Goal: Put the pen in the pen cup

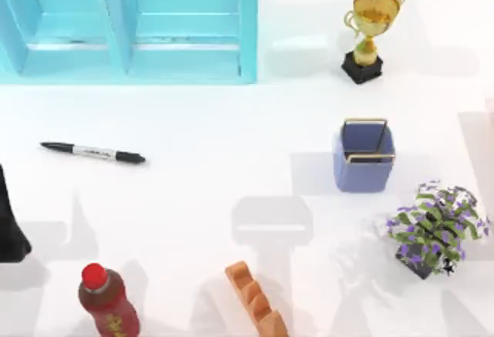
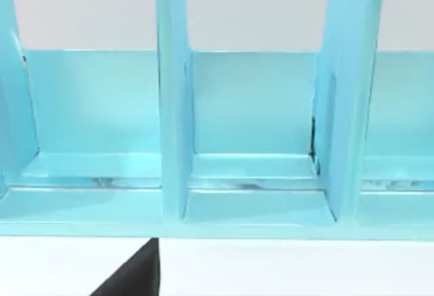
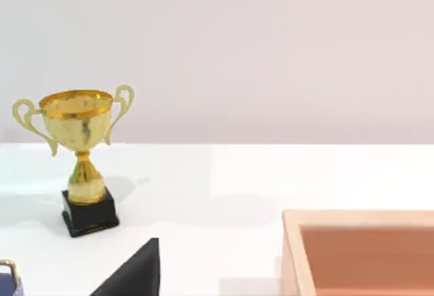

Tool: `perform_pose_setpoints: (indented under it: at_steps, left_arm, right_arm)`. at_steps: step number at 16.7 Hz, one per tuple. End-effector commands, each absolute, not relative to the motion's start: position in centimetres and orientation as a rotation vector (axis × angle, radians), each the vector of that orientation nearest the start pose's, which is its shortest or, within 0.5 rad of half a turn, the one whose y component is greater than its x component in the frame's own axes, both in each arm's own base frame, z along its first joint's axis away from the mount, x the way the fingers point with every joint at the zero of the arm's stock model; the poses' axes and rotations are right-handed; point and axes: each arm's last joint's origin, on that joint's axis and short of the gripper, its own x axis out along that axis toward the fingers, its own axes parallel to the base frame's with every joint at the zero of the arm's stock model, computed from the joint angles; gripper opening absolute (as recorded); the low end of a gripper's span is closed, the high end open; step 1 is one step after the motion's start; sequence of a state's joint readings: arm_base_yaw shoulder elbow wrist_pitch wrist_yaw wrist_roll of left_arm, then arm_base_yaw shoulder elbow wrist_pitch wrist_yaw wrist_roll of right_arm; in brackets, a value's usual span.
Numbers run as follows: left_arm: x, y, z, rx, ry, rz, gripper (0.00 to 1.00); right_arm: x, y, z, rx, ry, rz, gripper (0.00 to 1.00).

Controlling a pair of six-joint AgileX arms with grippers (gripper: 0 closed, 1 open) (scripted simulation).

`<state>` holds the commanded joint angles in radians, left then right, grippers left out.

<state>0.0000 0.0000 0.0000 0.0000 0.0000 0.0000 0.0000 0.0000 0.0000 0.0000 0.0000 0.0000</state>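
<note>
At the counter's left edge a dark part of the left arm (image 1: 11,229) juts in; whether the left tool's fingers are apart or together I cannot tell. Its wrist camera faces the turquoise shelf unit (image 1: 131,25) along the back-left edge. The pen (image 1: 93,153) lies flat near the left edge, in front of that shelf, tip pointing left — free of any grip and not yet picked up. A red-capped bottle (image 1: 106,300) stands at the front-left, an orange toothed rack (image 1: 257,301) at the front middle. Well apart, toward the right edge, the pen cup (image 1: 363,156) stands upright with its mouth open, ready to receive. Behind it is a gold trophy (image 1: 369,35); in front, a purple-flowered plant (image 1: 432,229). The right tool's state I cannot tell either.
</note>
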Motion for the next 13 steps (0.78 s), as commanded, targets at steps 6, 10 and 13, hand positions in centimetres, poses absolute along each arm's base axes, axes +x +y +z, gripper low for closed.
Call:
perform_pose_setpoints:
  at_steps: [6,10,13]
  left_arm:
    - [11.1,-0.5,16.3,-0.073,0.054,-0.028,1.0]
    - [12.8,-1.2,17.9,-0.252,0.128,-0.065,1.0]
    - [15.4,-2.1,19.6,-0.449,0.169,-0.082,1.0]
  right_arm:
    - [10.6,-0.1,16.0,0.0,0.0,0.0,1.0]
    - [10.6,-0.1,16.0,0.0,0.0,0.0,1.0]
    - [10.6,-0.1,16.0,0.0,0.0,0.0,1.0]
